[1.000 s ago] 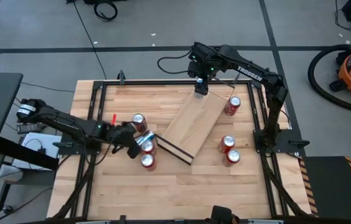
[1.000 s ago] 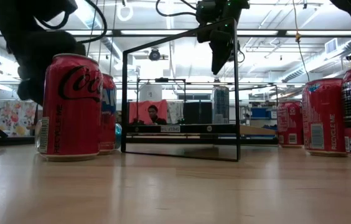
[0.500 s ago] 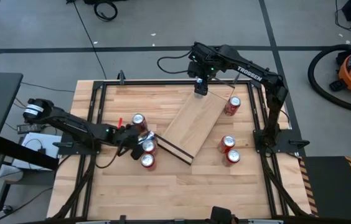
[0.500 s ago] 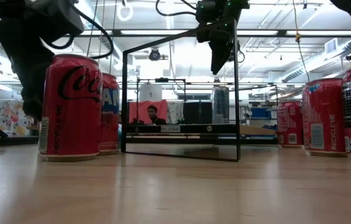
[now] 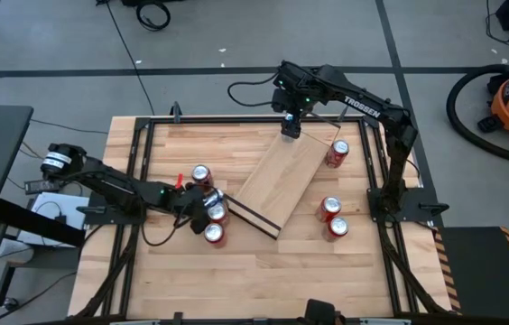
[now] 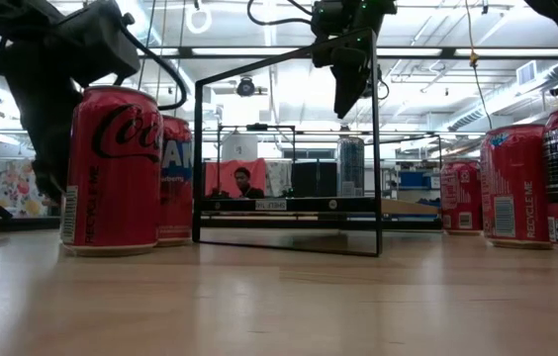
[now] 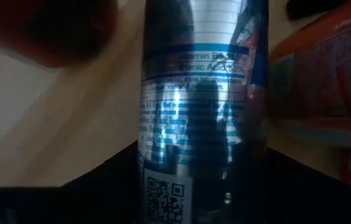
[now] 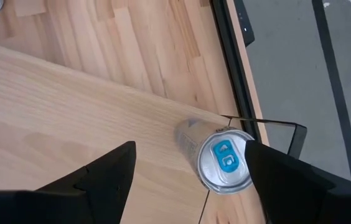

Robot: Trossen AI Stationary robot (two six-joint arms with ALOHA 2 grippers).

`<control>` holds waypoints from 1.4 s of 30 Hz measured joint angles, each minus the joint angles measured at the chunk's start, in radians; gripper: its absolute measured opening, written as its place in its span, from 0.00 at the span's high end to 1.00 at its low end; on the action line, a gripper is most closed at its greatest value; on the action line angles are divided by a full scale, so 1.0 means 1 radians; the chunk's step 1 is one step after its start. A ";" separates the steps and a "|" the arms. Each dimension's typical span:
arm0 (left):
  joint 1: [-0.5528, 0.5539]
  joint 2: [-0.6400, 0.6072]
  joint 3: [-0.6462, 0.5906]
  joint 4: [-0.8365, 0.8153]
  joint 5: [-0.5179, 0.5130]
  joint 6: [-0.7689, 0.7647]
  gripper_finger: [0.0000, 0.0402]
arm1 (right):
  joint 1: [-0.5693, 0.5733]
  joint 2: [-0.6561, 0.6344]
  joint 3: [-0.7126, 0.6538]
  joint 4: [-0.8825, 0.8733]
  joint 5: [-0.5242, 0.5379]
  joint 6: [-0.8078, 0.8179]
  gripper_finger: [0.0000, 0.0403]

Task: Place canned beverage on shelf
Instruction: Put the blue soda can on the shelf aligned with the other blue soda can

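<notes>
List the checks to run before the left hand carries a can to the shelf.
1. Blue-and-silver can directly ahead of the left hand: ok.
2. That can secured by the left hand: cannot tell.
3. Red cans clear of the left hand: not ok, they crowd it.
4. Bare space on the shelf: ok, its middle is free.
5. Right hand out of the way: ok, open above a blue-tabbed can at the shelf's far end.

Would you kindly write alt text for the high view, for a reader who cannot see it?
Overhead view of a wooden table: the left gripper sits low among three cans left of centre, while the right gripper hangs over the far end of the angled shelf. Three more red cans stand to the right of the shelf.
</notes>
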 joint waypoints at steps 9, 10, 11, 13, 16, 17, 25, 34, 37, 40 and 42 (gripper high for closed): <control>-0.002 -0.053 0.044 -0.083 0.072 -0.009 0.41 | 0.000 0.000 0.000 0.021 0.000 -0.024 0.23; -0.002 -0.066 0.051 -0.106 0.072 -0.009 0.41 | 0.000 0.000 0.000 0.022 0.000 -0.029 0.23; -0.002 -0.080 0.061 -0.140 0.071 -0.009 0.41 | 0.000 0.000 0.000 0.024 0.000 -0.034 0.23; -0.002 -0.110 0.085 -0.207 0.060 -0.006 0.41 | 0.000 0.000 0.000 0.033 0.000 -0.045 0.23; 0.002 -0.153 0.131 -0.282 0.035 0.019 0.41 | 0.000 0.000 0.000 0.045 -0.002 -0.049 0.23; 0.002 -0.165 0.148 -0.315 0.028 0.025 0.41 | 0.000 0.000 0.000 0.047 -0.005 -0.049 0.23; 0.014 -0.223 0.308 -0.468 -0.056 0.135 0.41 | 0.000 0.000 0.018 0.050 -0.145 0.055 0.23; 0.096 -0.227 0.473 -0.516 -0.321 0.352 0.40 | -0.008 -0.001 0.026 0.168 -0.435 0.263 0.23; 0.137 -0.227 0.482 -0.479 -0.399 0.433 0.40 | -0.008 -0.004 0.026 0.234 -0.494 0.343 0.23; 0.172 -0.216 0.481 -0.413 -0.472 0.545 0.40 | -0.002 -0.008 0.026 0.333 -0.549 0.444 0.22; 0.190 -0.202 0.481 -0.356 -0.523 0.623 0.40 | 0.009 -0.009 0.026 0.403 -0.561 0.498 0.21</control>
